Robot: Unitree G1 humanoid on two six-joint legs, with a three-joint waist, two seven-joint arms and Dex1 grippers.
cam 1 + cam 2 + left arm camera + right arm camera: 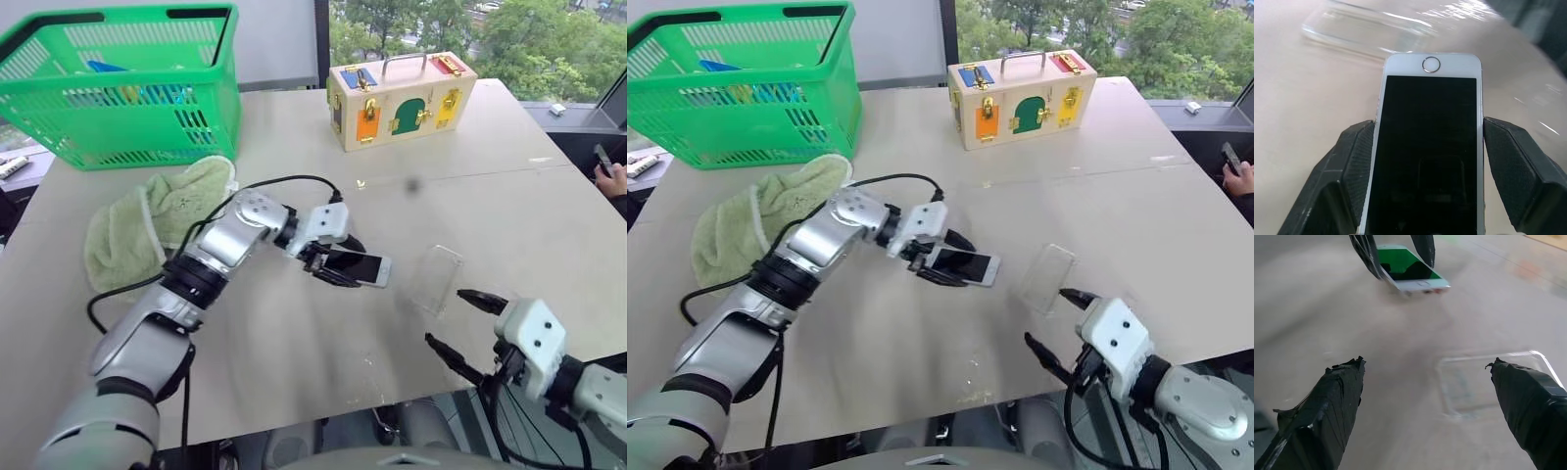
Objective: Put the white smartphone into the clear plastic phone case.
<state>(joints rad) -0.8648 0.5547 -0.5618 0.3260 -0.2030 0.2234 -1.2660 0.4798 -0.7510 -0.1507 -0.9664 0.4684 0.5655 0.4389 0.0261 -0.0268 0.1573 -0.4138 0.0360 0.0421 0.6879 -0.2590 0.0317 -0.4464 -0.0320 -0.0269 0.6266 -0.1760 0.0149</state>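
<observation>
The white smartphone [361, 266] has a black screen and a round home button [1431, 64]. My left gripper [331, 262] is shut on its long edges and holds it just above the table, screen up, home-button end towards the clear plastic phone case [435, 278]. The case lies flat on the table a short way to the phone's right. My right gripper [462, 325] stands open near the table's front edge, just in front of the case. In the right wrist view the case [1488, 382] lies beyond the open fingers [1332, 401], with the phone [1410, 271] farther off.
A green basket [127, 88] stands at the back left, with a pale green cloth [157, 220] lying in front of it. A wooden latch box [400, 98] sits at the back centre. A person's hand [612, 176] with a dark device shows at the right edge.
</observation>
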